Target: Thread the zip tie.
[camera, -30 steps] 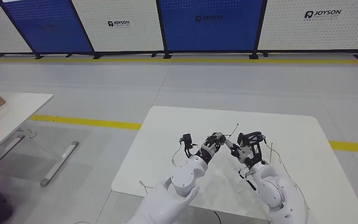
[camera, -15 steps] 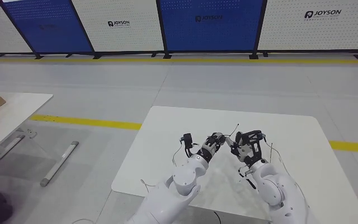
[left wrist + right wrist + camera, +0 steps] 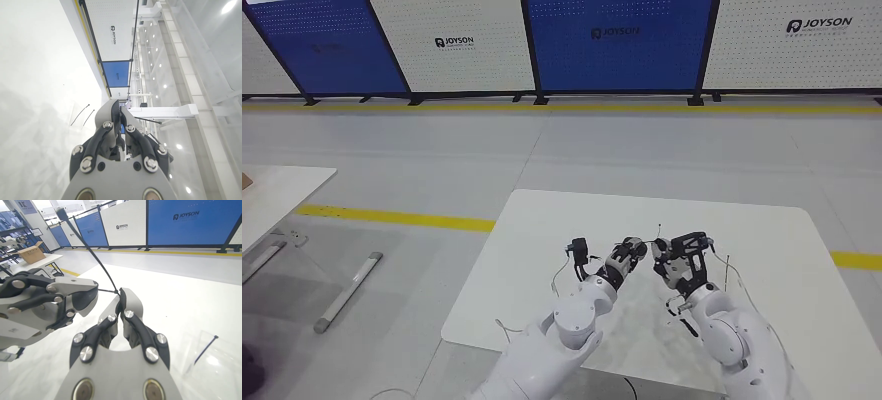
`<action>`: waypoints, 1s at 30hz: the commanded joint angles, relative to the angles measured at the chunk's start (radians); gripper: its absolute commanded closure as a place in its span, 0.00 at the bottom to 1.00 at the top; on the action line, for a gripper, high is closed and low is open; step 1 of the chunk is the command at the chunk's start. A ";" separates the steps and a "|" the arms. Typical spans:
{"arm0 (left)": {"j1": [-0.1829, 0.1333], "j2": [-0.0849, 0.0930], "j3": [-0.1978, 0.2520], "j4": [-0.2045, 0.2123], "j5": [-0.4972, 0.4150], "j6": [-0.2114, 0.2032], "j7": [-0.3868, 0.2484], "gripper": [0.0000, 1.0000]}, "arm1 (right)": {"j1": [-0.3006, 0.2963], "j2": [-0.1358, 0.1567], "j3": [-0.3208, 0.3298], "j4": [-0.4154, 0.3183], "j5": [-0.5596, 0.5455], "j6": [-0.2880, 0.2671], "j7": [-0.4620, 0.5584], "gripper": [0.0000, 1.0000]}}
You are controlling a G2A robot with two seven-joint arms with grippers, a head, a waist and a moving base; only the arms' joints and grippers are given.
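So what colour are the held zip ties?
Black; the zip ties show best in the right wrist view.

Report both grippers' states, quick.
Left gripper: shut on one zip tie.
Right gripper: shut on a second zip tie.

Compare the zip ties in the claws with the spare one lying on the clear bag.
The two held zip ties are up in the air, one gripped by the right claw and one by the left claw; the spare zip tie lies on the clear bag, untouched. The zip tie in the right claw bows in a curve; the spare zip tie lies straight. All are thin and black, with a small head at one end.
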 commanded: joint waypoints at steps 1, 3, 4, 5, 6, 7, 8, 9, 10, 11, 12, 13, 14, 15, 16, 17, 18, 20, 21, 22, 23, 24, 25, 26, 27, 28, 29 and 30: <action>0.001 0.000 -0.002 -0.002 0.001 0.001 0.000 1.00 | 0.001 0.000 -0.001 0.001 0.000 0.001 0.001 1.00; 0.003 0.000 -0.004 -0.004 0.003 0.002 -0.001 1.00 | 0.002 0.001 -0.002 0.001 0.000 0.003 0.002 1.00; 0.003 0.000 -0.005 -0.004 0.002 0.002 -0.002 1.00 | 0.003 0.001 -0.003 0.002 0.000 0.004 0.002 1.00; 0.004 0.000 -0.007 -0.006 0.000 0.000 -0.004 1.00 | 0.003 0.001 -0.004 0.003 0.000 0.004 0.003 1.00; 0.005 0.000 -0.008 -0.011 -0.003 -0.008 -0.008 1.00 | 0.004 0.001 -0.006 0.006 -0.001 0.004 0.006 1.00; 0.008 0.000 -0.009 -0.014 -0.004 -0.014 -0.011 1.00 | 0.005 0.001 -0.007 0.008 -0.001 0.005 0.008 1.00; 0.009 0.000 -0.009 -0.019 -0.005 -0.020 -0.016 1.00 | 0.006 0.001 -0.010 0.010 -0.001 0.005 0.010 1.00; 0.012 0.000 -0.010 -0.025 -0.007 -0.029 -0.022 1.00 | 0.009 0.001 -0.012 0.013 0.001 0.004 0.014 1.00; 0.014 0.000 -0.010 -0.029 -0.007 -0.034 -0.026 1.00 | 0.011 0.001 -0.015 0.017 0.002 0.005 0.016 1.00; 0.016 0.000 -0.010 -0.032 -0.008 -0.038 -0.028 1.00 | 0.013 0.000 -0.017 0.019 0.002 0.004 0.018 1.00; 0.018 0.000 -0.011 -0.035 -0.009 -0.043 -0.031 1.00 | 0.015 0.000 -0.020 0.022 0.002 0.003 0.020 1.00; 0.019 0.000 -0.012 -0.038 -0.010 -0.048 -0.032 1.00 | 0.018 0.000 -0.023 0.025 0.003 0.002 0.022 1.00; 0.020 0.000 -0.013 -0.040 -0.011 -0.052 -0.033 1.00 | 0.019 0.000 -0.025 0.027 0.004 0.002 0.021 1.00; 0.022 0.000 -0.014 -0.042 -0.012 -0.057 -0.033 1.00 | 0.021 0.000 -0.026 0.029 0.004 0.002 0.021 1.00; 0.024 0.000 -0.015 -0.046 -0.014 -0.063 -0.034 1.00 | 0.022 -0.001 -0.028 0.033 0.005 0.001 0.022 1.00; 0.026 0.000 -0.016 -0.050 -0.016 -0.068 -0.036 1.00 | 0.023 0.000 -0.029 0.035 0.006 0.000 0.022 1.00; 0.028 0.000 -0.017 -0.053 -0.018 -0.072 -0.037 1.00 | 0.025 0.000 -0.030 0.037 0.007 -0.001 0.023 1.00; 0.034 0.001 -0.020 -0.063 -0.020 -0.082 -0.041 1.00 | 0.027 0.000 -0.031 0.045 0.011 -0.004 0.023 1.00; 0.037 0.001 -0.021 -0.068 -0.021 -0.085 -0.042 1.00 | 0.028 0.000 -0.032 0.048 0.012 -0.005 0.023 1.00; 0.040 0.001 -0.022 -0.072 -0.022 -0.089 -0.043 1.00 | 0.029 0.000 -0.032 0.051 0.013 -0.006 0.023 1.00; 0.044 0.002 -0.024 -0.078 -0.023 -0.093 -0.045 1.00 | 0.030 0.000 -0.033 0.056 0.015 -0.007 0.022 1.00; 0.046 0.002 -0.026 -0.083 -0.025 -0.097 -0.045 1.00 | 0.030 0.000 -0.034 0.059 0.016 -0.008 0.021 1.00; 0.049 0.002 -0.027 -0.086 -0.026 -0.099 -0.046 1.00 | 0.031 0.000 -0.034 0.061 0.017 -0.008 0.019 1.00; 0.053 0.002 -0.030 -0.092 -0.028 -0.104 -0.047 1.00 | 0.031 0.000 -0.035 0.065 0.018 -0.009 0.018 1.00; 0.056 0.003 -0.031 -0.097 -0.029 -0.107 -0.047 1.00 | 0.032 0.000 -0.035 0.068 0.019 -0.009 0.017 1.00; 0.059 0.003 -0.033 -0.100 -0.028 -0.108 -0.049 1.00 | 0.033 0.000 -0.035 0.071 0.020 -0.009 0.016 1.00; 0.061 0.004 -0.034 -0.103 -0.028 -0.109 -0.049 1.00 | 0.033 0.000 -0.036 0.074 0.021 -0.009 0.015 1.00; 0.064 0.004 -0.038 -0.107 -0.031 -0.112 -0.049 1.00 | 0.034 0.001 -0.036 0.078 0.022 -0.009 0.014 1.00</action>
